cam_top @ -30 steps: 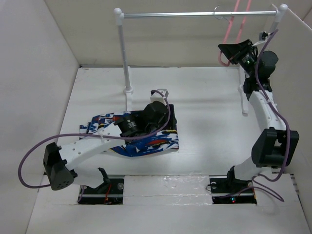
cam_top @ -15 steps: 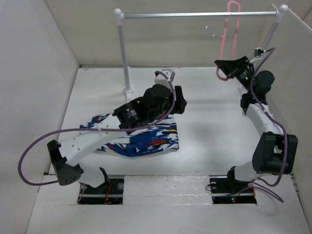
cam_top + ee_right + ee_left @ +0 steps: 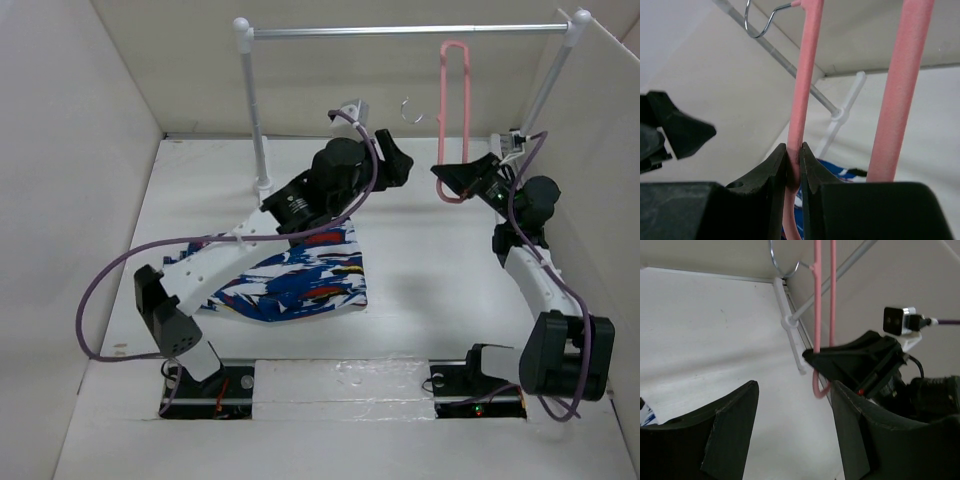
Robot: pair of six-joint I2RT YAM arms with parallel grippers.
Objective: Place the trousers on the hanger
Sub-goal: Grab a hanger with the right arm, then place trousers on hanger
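The trousers [image 3: 300,280], blue-and-white print with red streaks, lie crumpled on the table in front of the left arm; a corner also shows in the right wrist view [image 3: 836,170]. The pink hanger [image 3: 455,110] is held upright, off the rail, its slim metal hook [image 3: 408,108] pointing left. My right gripper [image 3: 452,180] is shut on one pink bar near the hanger's lower bend [image 3: 793,156]. My left gripper [image 3: 403,165] is open and empty, raised above the table, just left of the hanger [image 3: 817,315] and facing it [image 3: 795,415].
A silver rail [image 3: 400,30] on white posts [image 3: 255,110] spans the back of the table. White walls close in the left, back and right sides. The right post [image 3: 545,90] stands close behind the right arm.
My left gripper has risen off the trousers and swung back-right toward the hanger. My right gripper has taken the hanger off the rail, kept it upright and lowered it leftward.
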